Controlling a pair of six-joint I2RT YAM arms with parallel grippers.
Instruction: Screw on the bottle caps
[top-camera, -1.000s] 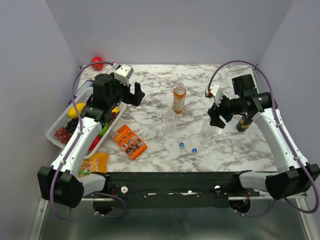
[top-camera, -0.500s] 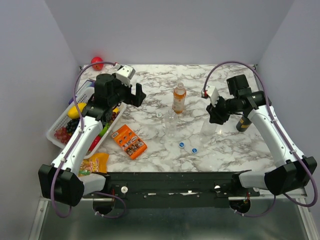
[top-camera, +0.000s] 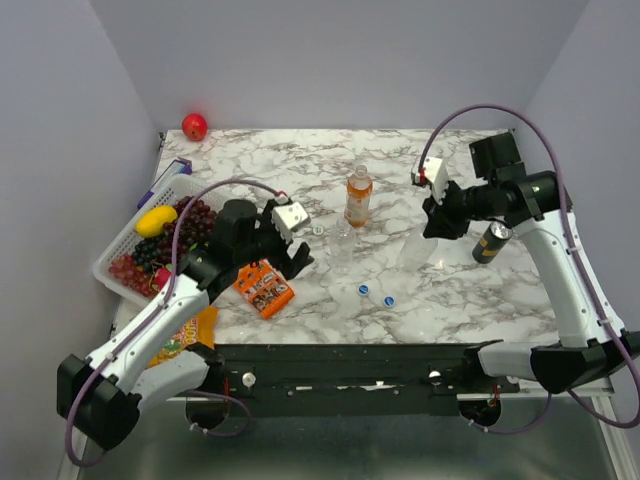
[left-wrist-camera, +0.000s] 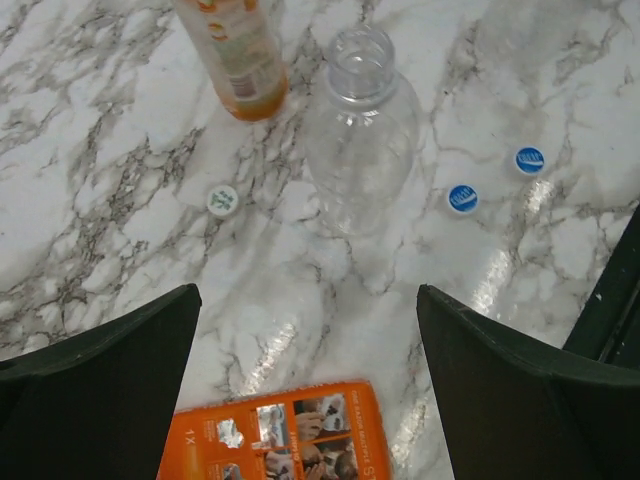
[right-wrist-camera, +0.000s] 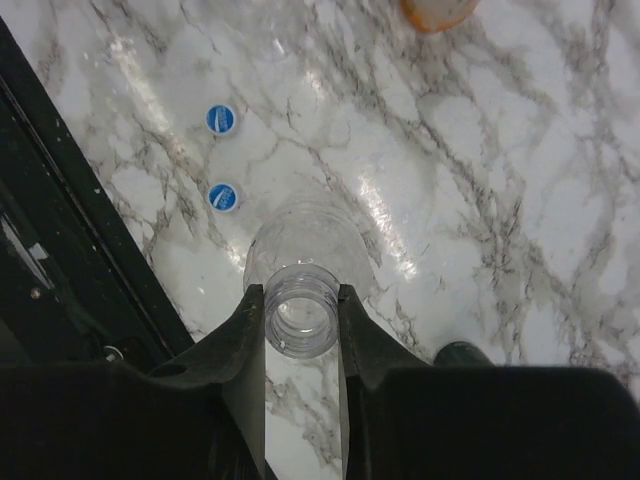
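Bottle (right-wrist-camera: 305, 235), clear, uncapped: neck clamped in right hand (right-wrist-camera: 300, 300), right of orange bottle (top-camera: 359, 197).
Risk: the thin neck may twist or slip in the grip and tip the bottle. Left hand (left-wrist-camera: 305, 320) wide, empty. Blue caps (left-wrist-camera: 462, 198) lie flat on surface (left-wrist-camera: 100, 150), nearer than orange bottle, and may skid when pinched.

Two arms (top-camera: 563, 262): white link shells, black joints, purple cables (top-camera: 500, 108) looped above, white cam boxes (top-camera: 432, 172); left gripper (left-wrist-camera: 308, 298) & right gripper (right-wrist-camera: 300, 292) matte black.
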